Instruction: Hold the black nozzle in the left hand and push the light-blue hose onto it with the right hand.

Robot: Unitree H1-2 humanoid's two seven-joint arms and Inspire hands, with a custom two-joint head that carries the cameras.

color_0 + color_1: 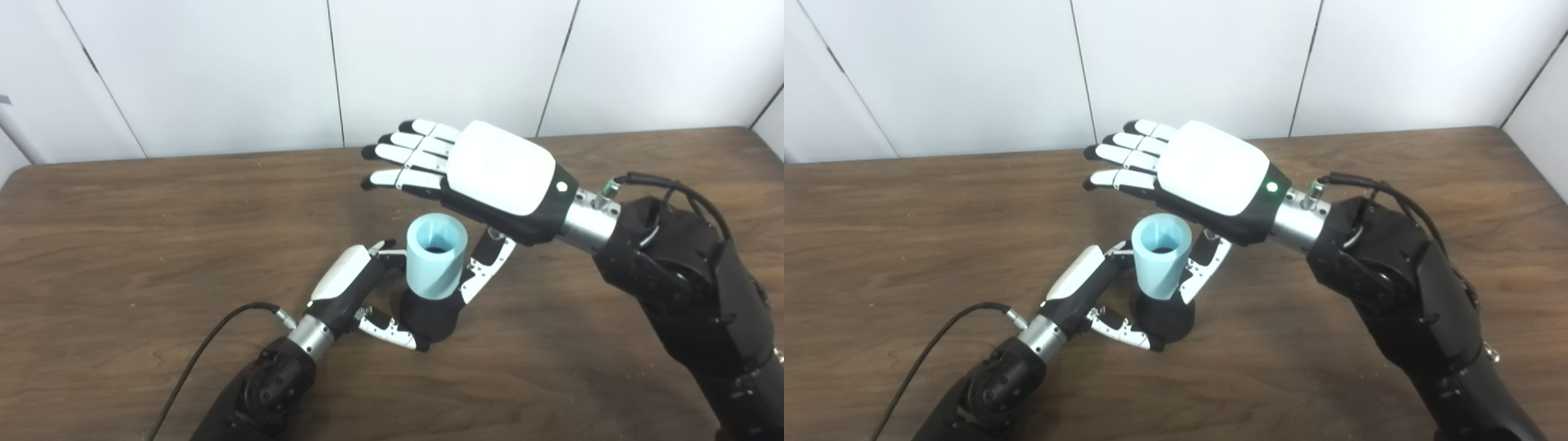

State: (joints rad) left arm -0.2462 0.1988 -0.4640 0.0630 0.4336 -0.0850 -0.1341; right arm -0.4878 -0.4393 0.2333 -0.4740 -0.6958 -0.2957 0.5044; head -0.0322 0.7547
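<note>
The black nozzle point(432, 315) stands upright on the wooden table point(122, 245), its wide base down. A short light-blue hose point(436, 254) sits on top of it, open end up. My left hand point(367, 294) wraps the nozzle from the left, thumb in front of its base and fingers behind the hose. My right hand point(471, 168) hovers above and behind the hose, palm down, fingers stretched flat. Its thumb point(487, 263) hangs down beside the hose's right side; whether it touches I cannot tell.
White wall panels point(245, 73) rise behind the table's far edge. A black cable point(202, 355) trails from my left wrist toward the front edge. A grey bar point(18, 138) leans at the far left.
</note>
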